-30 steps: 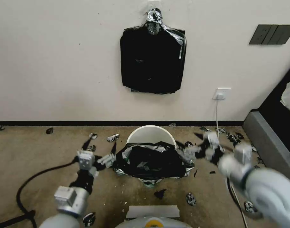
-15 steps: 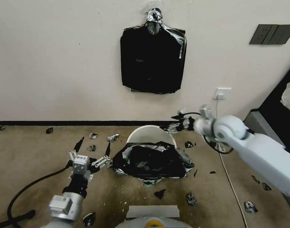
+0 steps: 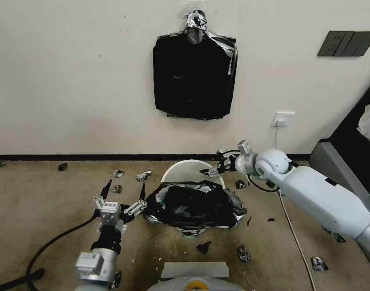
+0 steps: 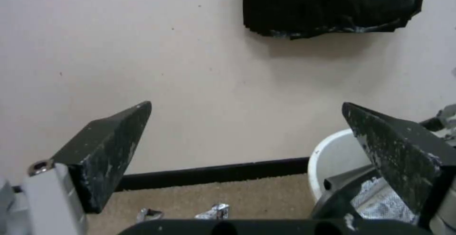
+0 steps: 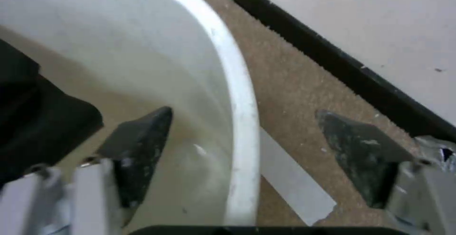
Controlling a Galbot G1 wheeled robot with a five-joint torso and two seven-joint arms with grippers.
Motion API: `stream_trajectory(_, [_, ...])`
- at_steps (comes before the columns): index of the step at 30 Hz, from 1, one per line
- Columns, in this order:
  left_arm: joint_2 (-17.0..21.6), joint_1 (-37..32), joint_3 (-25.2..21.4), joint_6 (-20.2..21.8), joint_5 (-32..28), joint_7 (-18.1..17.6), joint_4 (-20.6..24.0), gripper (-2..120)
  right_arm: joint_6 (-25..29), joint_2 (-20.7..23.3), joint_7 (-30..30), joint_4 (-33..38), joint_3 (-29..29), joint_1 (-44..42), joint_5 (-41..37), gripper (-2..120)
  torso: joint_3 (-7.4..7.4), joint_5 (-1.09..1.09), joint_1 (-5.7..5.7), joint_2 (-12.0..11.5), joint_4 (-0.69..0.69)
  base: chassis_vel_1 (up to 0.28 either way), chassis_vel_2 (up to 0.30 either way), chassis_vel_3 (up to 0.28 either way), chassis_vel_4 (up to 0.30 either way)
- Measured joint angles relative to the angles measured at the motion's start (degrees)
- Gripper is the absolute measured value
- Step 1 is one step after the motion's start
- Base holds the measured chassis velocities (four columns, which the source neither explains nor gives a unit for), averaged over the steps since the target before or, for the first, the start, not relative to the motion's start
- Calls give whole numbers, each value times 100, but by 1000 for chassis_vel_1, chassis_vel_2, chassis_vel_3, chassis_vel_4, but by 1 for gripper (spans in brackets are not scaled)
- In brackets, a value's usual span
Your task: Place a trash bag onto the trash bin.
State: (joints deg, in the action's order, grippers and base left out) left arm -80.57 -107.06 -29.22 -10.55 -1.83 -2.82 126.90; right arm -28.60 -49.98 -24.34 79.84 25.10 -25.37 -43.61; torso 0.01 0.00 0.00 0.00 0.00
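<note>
Starting nearest the robot, the left gripper (image 3: 124, 189) is held high over the carpet (image 3: 39, 202), just beside the left edge of the trash bag (image 3: 195, 206), with its two dark fingers spread wide apart and nothing between them; a black cable (image 3: 51, 242) trails from that arm across the floor. The trash bag, glossy black with silvery creases, lies crumpled over the near part of the trash bin (image 3: 192, 170), covering the front of the opening and hanging down the near side, while the far arc of the cream-white rim is bare. Small black scraps (image 3: 243, 254) are scattered on the carpet around the bin. At the far right of the rim, the right gripper (image 3: 212, 170) is extended from the right arm, its fingers apart; in the right wrist view the rolled rim (image 5: 240, 114) runs between the two fingers (image 5: 138, 139), one over the bin's inside and one over the carpet outside, neither visibly touching it. Beyond the bin, a black baseboard (image 3: 92, 157) meets the wall, where a flat bundle of black bags (image 3: 194, 76) hangs above.
</note>
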Motion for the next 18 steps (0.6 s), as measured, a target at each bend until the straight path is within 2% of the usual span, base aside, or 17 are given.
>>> stream_trajectory(2, [-12,-1,-7,9,0,-4,40,100,55,-31,-44,-51,20,19,11,69,0,0,0,0,-1,0,0,0,0])
stream_trajectory(4, [-15,-4,-7,10,0,-5,47,100,63,-34,-49,-52,23,19,10,68,0,0,0,0,-1,0,0,0,0])
stream_trajectory(5, [-21,-15,-8,11,0,-6,55,100,75,-41,-55,-51,29,19,10,61,-1,0,0,0,-1,0,0,0,0])
stream_trajectory(7, [-23,-21,-8,11,1,-7,55,100,79,-44,-56,-46,33,18,10,60,0,0,0,0,-1,0,0,0,0])
stream_trajectory(8, [-26,-28,-8,11,7,-10,52,100,89,-55,-56,-29,41,9,10,50,0,-1,0,0,-1,0,0,0,0])
stream_trajectory(10, [-26,-30,-3,11,9,-14,48,100,94,-67,-54,-13,49,0,10,46,0,-1,0,0,0,0,0,0,0])
stream_trajectory(12, [-23,-32,6,11,10,-22,53,100,98,-78,-42,3,63,-10,10,35,0,-1,0,0,0,0,0,0,0])
stream_trajectory(14, [-22,-31,8,11,10,-25,61,100,100,-77,-37,6,68,-9,10,31,0,-1,0,0,0,0,0,0,0])
stream_trajectory(17, [-18,-41,22,11,6,-35,96,100,152,-72,-14,15,75,-10,-20,16,-1,-1,0,0,-1,0,0,0,0])
stream_trajectory(18, [-18,-41,22,11,6,-35,96,100,152,-72,-14,15,75,-10,-20,16,-1,-1,0,0,-1,0,0,0,0])
